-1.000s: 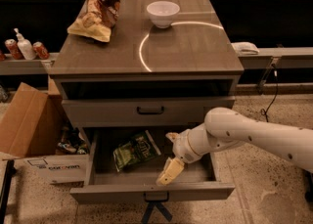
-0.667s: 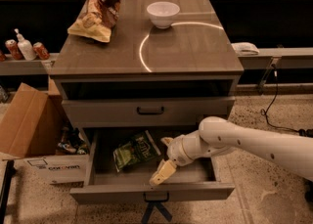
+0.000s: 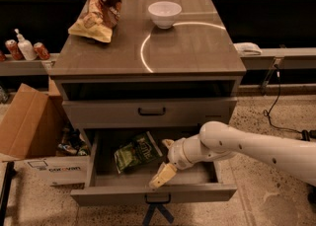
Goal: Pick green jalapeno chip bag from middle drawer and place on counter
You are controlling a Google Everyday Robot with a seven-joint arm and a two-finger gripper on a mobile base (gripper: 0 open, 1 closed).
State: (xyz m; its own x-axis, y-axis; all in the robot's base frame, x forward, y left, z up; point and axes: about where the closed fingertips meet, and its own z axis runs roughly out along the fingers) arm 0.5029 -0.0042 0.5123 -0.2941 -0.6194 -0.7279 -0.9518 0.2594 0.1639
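Note:
The green jalapeno chip bag (image 3: 136, 152) lies crumpled inside the open middle drawer (image 3: 153, 193), toward its left-centre. My gripper (image 3: 165, 160) is on the end of the white arm that reaches in from the right. It hangs over the drawer just right of the bag, open and holding nothing. One pale fingertip (image 3: 162, 176) points down at the drawer's front and the other sits near the bag's right edge. The counter (image 3: 197, 47) is the glossy top of the cabinet, with a bright arc on it.
A white bowl (image 3: 164, 13) and a larger brown-and-yellow chip bag (image 3: 98, 10) sit on the counter's far side. The shallower drawer (image 3: 151, 112) above is shut. A cardboard box (image 3: 24, 121) stands at the left, with cans and a bottle (image 3: 24, 49) on a shelf.
My arm and gripper have moved left across the open drawer, closer to the green bag. The bag, bowl and other things have not moved.

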